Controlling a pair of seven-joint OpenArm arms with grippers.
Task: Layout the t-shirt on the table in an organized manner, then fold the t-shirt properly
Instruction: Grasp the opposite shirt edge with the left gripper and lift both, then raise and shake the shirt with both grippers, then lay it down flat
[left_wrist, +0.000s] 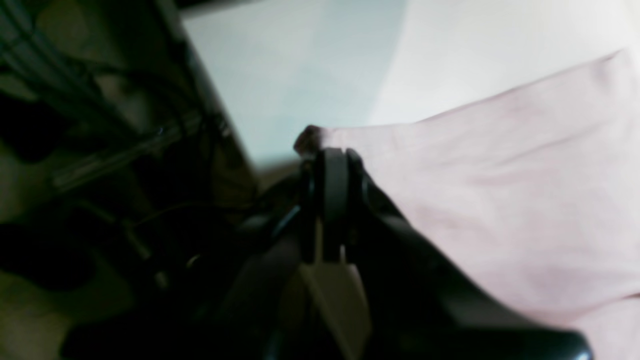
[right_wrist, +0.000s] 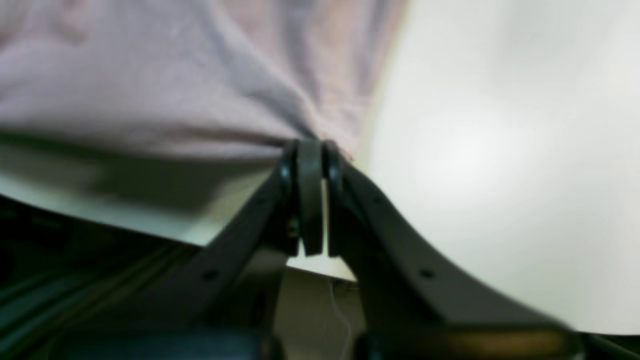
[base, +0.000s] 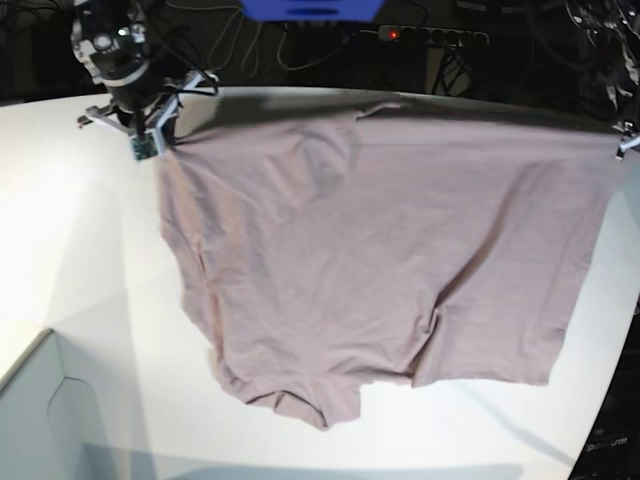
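1. The plain dusty mauve cotton short-sleeved t-shirt (base: 380, 250) is stretched out across the large smooth white counter (base: 70, 230), held up along its far edge by both arms and draping toward the near side of the base view.
2. The right gripper (right_wrist: 311, 150), at the base view's upper left, is clamped on a corner of the t-shirt; its black jaws are pressed together with bunched cloth fanning out from the tips.
3. The left gripper (left_wrist: 332, 152), at the far right edge of the base view, is likewise closed on the opposite corner, a small dark nub of fabric poking out past its tips.
4. The cloth's near hem lies wrinkled on the counter, with a sleeve folded under near the bottom centre.
5. A pale grey-blue box corner (base: 35, 410) sits at the lower left, apart from the t-shirt.
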